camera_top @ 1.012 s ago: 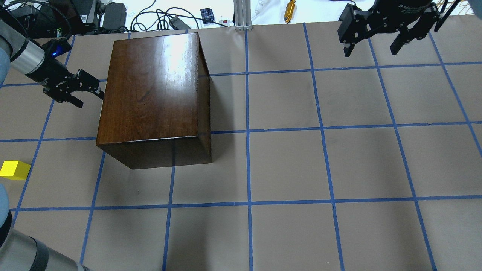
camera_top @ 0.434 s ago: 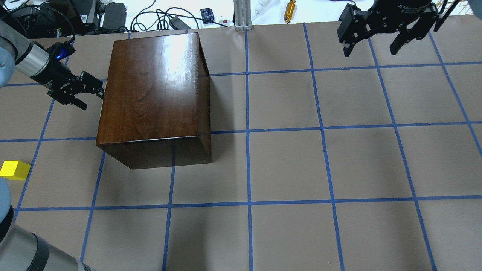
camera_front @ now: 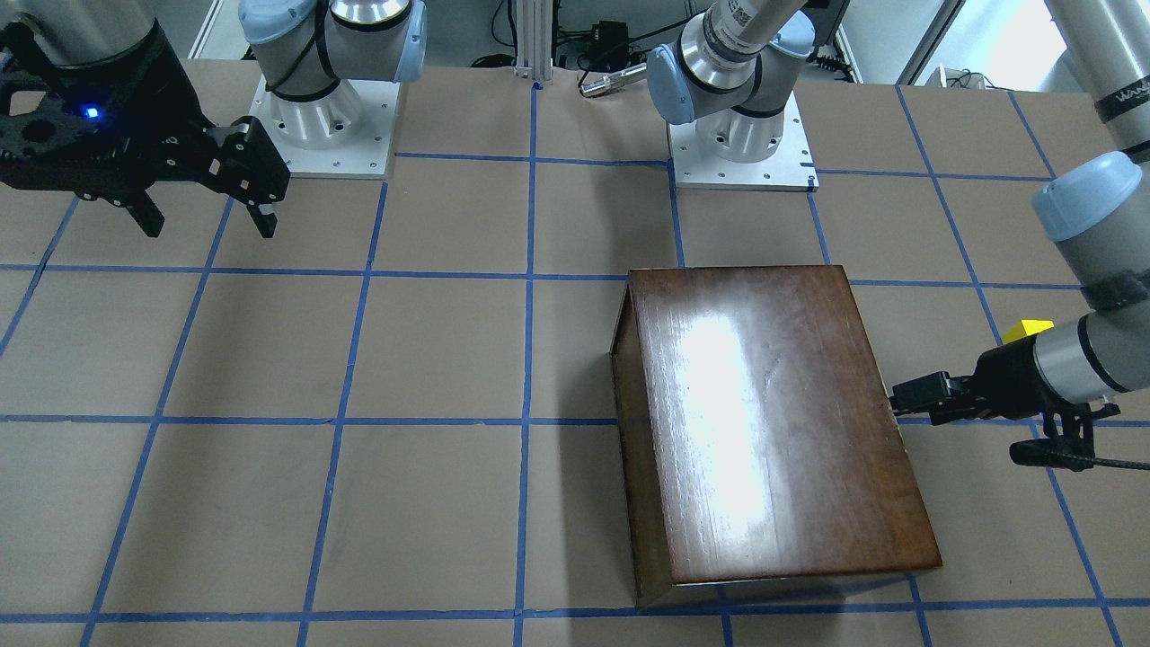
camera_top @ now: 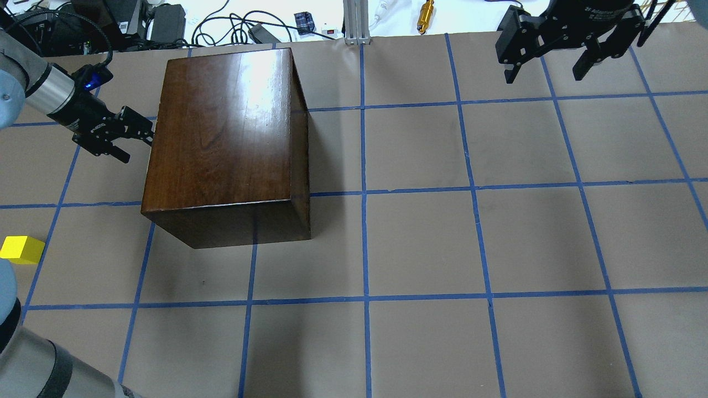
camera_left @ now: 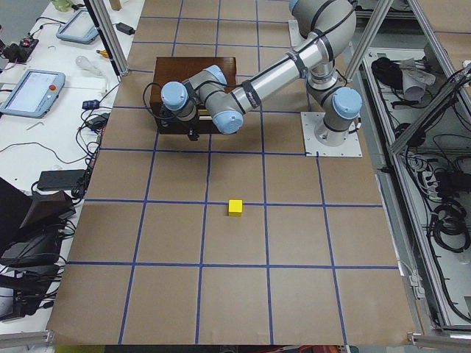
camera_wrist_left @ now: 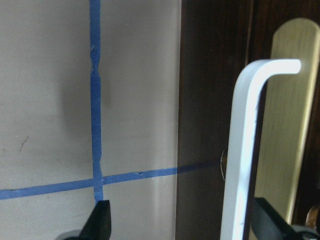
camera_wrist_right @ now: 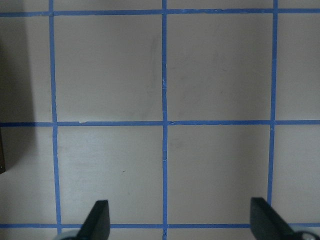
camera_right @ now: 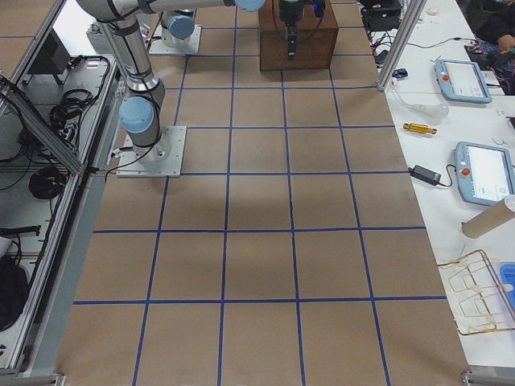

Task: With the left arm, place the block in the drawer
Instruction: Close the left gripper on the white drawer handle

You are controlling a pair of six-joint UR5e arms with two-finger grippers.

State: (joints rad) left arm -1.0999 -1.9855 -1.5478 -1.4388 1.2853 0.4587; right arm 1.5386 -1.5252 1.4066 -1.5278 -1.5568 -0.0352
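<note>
The left hand (camera_top: 135, 146) is held open, the pale handle (camera_wrist_left: 245, 150) of the closed drawer (camera_wrist_left: 210, 100) framed between its fingers. Opening the drawer is judged the step in hand; next, the handle must be gripped and pulled. The block (camera_top: 21, 249) is seen on the surface (camera_top: 442, 249), well apart, at nine o'clock overhead.
</note>
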